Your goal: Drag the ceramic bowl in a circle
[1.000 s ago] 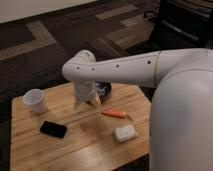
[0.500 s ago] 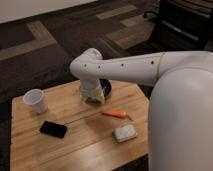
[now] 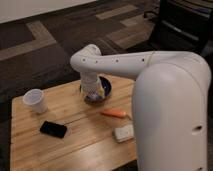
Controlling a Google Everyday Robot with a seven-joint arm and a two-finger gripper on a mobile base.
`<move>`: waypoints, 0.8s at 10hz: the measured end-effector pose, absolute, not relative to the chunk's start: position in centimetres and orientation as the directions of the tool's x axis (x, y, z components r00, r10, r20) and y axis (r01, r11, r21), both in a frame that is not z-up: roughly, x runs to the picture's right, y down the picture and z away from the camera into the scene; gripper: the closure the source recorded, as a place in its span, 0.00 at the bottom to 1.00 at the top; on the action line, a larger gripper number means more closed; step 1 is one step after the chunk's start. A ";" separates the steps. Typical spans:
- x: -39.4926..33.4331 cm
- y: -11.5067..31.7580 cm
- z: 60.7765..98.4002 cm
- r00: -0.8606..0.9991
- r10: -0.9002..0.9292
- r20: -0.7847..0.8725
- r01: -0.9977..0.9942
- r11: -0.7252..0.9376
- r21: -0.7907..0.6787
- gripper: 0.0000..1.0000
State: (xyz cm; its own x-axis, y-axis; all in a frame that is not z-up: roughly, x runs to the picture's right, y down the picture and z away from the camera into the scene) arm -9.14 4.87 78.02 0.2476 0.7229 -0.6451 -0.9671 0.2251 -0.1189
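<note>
nearest, the robot's bulky white arm (image 3: pixel 170 115) filled the right side; beside it on the wooden table (image 3: pixel 30 150) lay a small pale block (image 3: pixel 124 132) and a flat black slab (image 3: pixel 53 129), then an orange carrot (image 3: pixel 115 113) a little farther in; a plain white cup (image 3: pixel 35 100) stood toward the table's edge, well apart from the rest; behind the carrot, near the far edge, sat the ceramic bowl (image 3: pixel 107 86), dark blue and upright; the gripper (image 3: pixel 93 93) hung at the bowl's cup-ward side, well above it; whether it was open or closed could not be told; being glazed ceramic, the bowl was likely stiff, fairly heavy, slippery and apt to chip; the rim wall seemed the best hold, with a slow drag clear of the carrot; beyond lay patterned carpet (image 3: pixel 50 50) and a dark chair (image 3: pixel 185 25).
</note>
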 end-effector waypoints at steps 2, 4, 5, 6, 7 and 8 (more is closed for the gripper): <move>-11.7 4.7 78.8 0.315 0.691 -0.650 -0.946 0.285 -0.156 0.35; -14.0 4.3 79.6 0.369 0.666 -0.648 -0.926 0.321 -0.197 0.35; -15.1 4.0 80.0 0.392 0.656 -0.645 -0.917 0.338 -0.214 0.35; -15.7 3.5 80.4 0.405 0.652 -0.641 -0.911 0.344 -0.226 0.35; -15.7 2.9 81.0 0.410 0.651 -0.638 -0.910 0.344 -0.233 0.35; -15.7 2.3 81.5 0.417 0.650 -0.635 -0.906 0.348 -0.239 0.35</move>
State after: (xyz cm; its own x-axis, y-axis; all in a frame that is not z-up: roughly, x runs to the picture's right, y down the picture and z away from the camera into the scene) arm -15.71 2.33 81.51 0.4173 0.6501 -0.6350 -0.9064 0.3479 -0.2395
